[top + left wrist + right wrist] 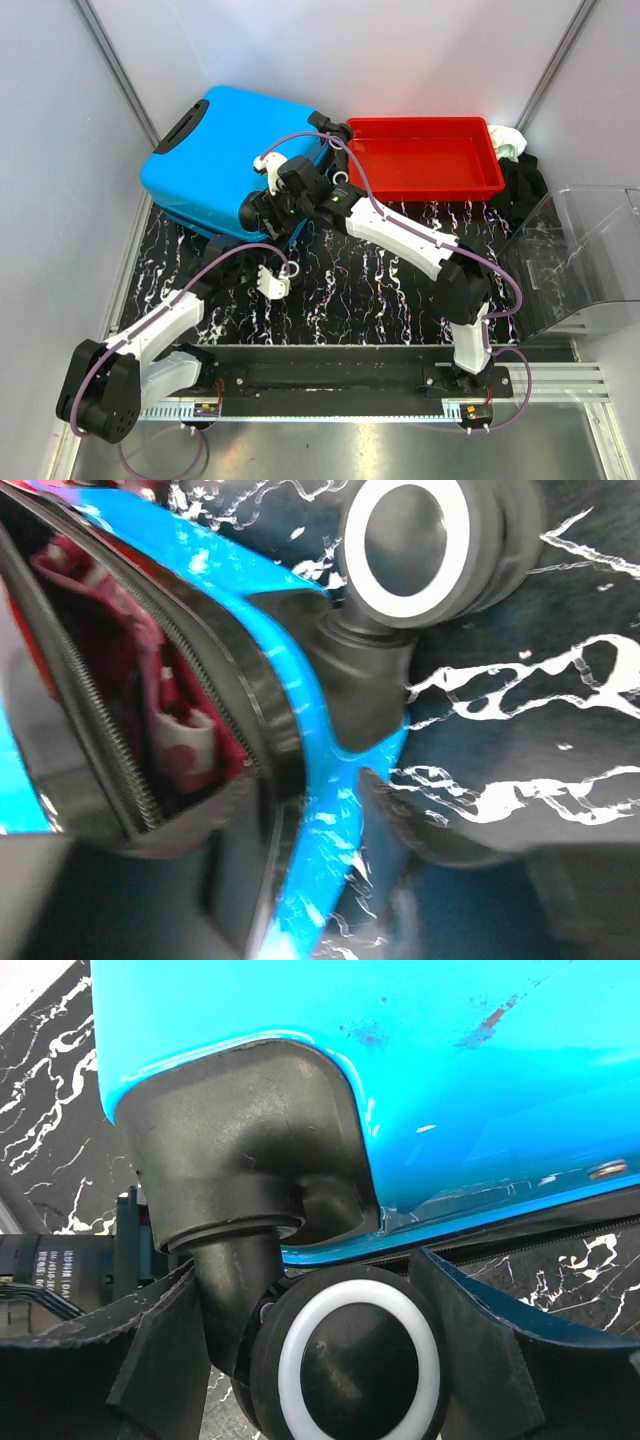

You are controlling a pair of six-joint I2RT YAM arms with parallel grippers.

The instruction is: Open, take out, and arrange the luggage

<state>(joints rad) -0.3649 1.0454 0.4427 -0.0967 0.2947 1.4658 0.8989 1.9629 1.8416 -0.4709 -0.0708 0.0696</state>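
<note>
The bright blue luggage (220, 150) lies flat at the back left, handle (182, 127) to the left and wheels to the right. At its near right corner the lid stands slightly ajar. In the left wrist view the gap shows a zipper (100, 720) and red-pink fabric (170, 710) inside. My left gripper (320, 880) (262, 245) is shut on the blue shell rim (300, 730), just below a wheel (420, 545). My right gripper (345, 1350) (270, 212) reaches in from the right, its fingers closed against either side of a black caster wheel (360, 1370) at that corner.
A red tray (425, 155) sits to the right of the luggage. A clear plastic bin (580, 260) stands at the right edge, with dark cloth (520, 185) behind it. The black marbled mat (360, 290) covers the table, with grey walls on both sides.
</note>
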